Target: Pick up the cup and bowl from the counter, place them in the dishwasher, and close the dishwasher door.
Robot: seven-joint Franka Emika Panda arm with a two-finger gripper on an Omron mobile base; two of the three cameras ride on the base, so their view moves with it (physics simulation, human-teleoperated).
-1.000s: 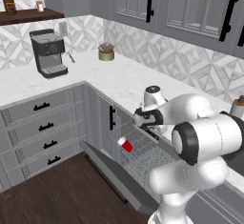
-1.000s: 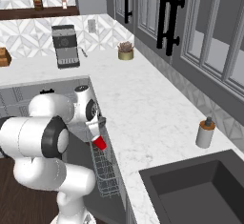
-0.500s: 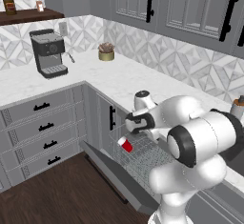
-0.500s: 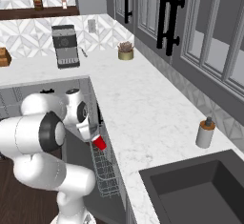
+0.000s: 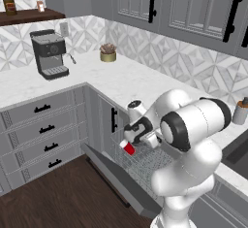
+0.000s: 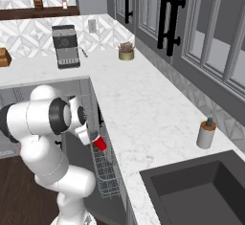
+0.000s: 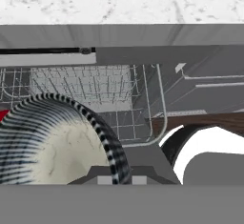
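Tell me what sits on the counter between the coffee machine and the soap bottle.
A potted plant stands by the backsplash between the coffee machine and the soap bottle, seen in the right base view.

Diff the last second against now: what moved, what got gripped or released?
The hand has moved left along the open dishwasher rack, closer to the red cup lying in it. It stays shut on the bowl, which fills the hand view's lower left. Nothing released. Cup, dishwasher door (still down) and base unchanged.

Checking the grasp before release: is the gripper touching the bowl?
Touching. In the hand view, the gripper is shut on the rim of the bowl.
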